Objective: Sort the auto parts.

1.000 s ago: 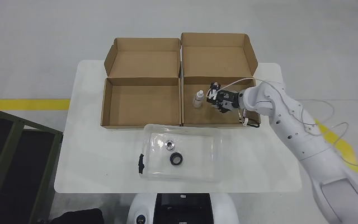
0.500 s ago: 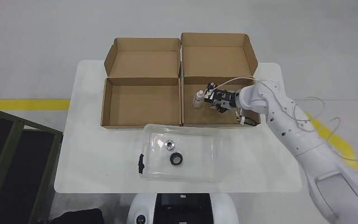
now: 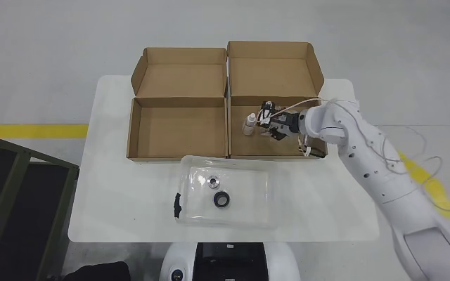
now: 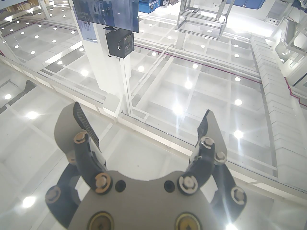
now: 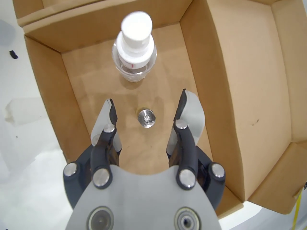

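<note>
My right gripper [image 5: 146, 107] [image 3: 266, 120] hangs open above the right cardboard box [image 3: 302, 84]. On the box floor below its fingers lies a small round metal part [image 5: 146, 118]. Just beyond it stands a clear bottle with a white cap [image 5: 135, 46] [image 3: 249, 123], upright near the box's left wall. A clear plastic bin [image 3: 267, 211] at the table's front holds a silver metal part [image 3: 211, 183] and a black ring [image 3: 222, 200]. My left gripper [image 4: 144, 120] is open, pointing up at a ceiling, with nothing between its fingers.
A second cardboard box [image 3: 140, 133] stands empty to the left of the first, both with lids folded back. The white table [image 3: 105, 175] has bare room on its left and right sides.
The right gripper has shifted slightly above the right box, staying beside the bottle. The bin's parts have not moved.
</note>
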Controlling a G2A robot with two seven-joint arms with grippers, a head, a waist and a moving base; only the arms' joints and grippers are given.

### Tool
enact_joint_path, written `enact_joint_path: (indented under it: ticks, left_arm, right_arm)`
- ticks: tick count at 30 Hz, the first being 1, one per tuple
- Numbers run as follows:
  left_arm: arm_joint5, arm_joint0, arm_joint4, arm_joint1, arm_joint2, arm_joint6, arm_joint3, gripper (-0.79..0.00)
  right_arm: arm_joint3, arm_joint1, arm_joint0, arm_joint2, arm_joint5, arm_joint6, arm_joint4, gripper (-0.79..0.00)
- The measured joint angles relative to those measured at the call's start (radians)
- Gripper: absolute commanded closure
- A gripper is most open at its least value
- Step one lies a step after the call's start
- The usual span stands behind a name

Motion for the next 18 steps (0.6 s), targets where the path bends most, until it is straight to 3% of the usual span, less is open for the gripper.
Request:
enact_joint_path:
  ticks: [11,18]
  left_arm:
    - [0.0,0.0,0.0,0.0,0.0,0.0,0.0,-0.785]
    - [0.0,0.0,0.0,0.0,0.0,0.0,0.0,-0.785]
  right_arm:
    - [-0.324,0.074,-0.195,0.199,-0.062,0.056,0.1,-0.502]
    - [-0.509,0.103,-0.314,0.255,-0.111,0.078,0.134,-0.465]
